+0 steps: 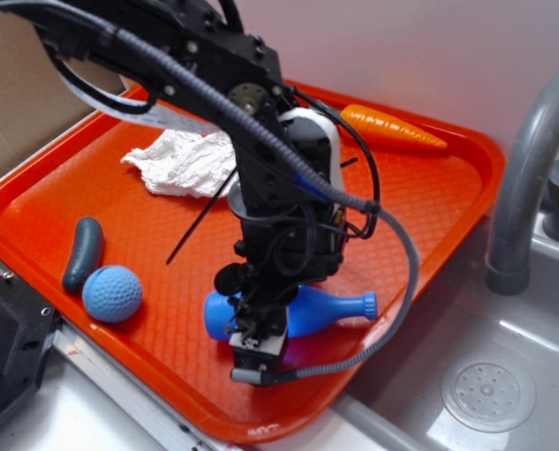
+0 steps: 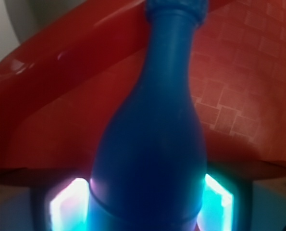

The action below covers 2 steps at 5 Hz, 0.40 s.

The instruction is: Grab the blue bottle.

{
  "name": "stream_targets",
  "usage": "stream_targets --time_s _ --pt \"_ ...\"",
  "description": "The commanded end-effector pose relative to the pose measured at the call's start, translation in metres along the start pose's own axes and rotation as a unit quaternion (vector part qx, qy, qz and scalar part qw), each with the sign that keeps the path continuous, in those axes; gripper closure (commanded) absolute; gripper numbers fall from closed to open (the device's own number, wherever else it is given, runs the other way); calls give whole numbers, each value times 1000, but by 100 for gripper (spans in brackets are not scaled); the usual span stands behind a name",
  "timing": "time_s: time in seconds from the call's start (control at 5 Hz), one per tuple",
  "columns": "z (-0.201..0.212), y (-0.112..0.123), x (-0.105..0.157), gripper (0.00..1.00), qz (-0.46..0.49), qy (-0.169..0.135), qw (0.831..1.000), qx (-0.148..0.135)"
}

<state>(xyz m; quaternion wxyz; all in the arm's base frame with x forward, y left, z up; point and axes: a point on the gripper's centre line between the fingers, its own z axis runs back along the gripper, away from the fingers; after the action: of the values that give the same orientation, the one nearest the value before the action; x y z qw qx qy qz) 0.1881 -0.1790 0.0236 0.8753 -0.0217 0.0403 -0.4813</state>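
The blue bottle [image 1: 331, 308] lies on its side near the front edge of the orange tray [image 1: 448, 197], its ridged cap pointing right. My gripper [image 1: 258, 343] comes down over the bottle's wide body and hides part of it. In the wrist view the blue bottle [image 2: 152, 144] fills the middle, neck pointing away. Both glowing pads [image 2: 68, 204] sit flush against its sides, so the gripper [image 2: 145, 207] is shut on it. The bottle still looks level with the tray floor.
On the tray are a dimpled blue ball [image 1: 112, 293], a dark grey-blue oblong toy [image 1: 82, 252], a crumpled white cloth [image 1: 180, 162] and an orange carrot [image 1: 392, 130]. A grey faucet [image 1: 523, 188] and sink drain [image 1: 489, 395] stand to the right.
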Motion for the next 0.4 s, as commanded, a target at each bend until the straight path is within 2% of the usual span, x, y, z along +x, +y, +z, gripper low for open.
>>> stream_targets --time_s 0.0,0.2 --pt "24 10 -11 100 58 -5 998 40" --pt "70 47 -29 100 171 -21 982 72"
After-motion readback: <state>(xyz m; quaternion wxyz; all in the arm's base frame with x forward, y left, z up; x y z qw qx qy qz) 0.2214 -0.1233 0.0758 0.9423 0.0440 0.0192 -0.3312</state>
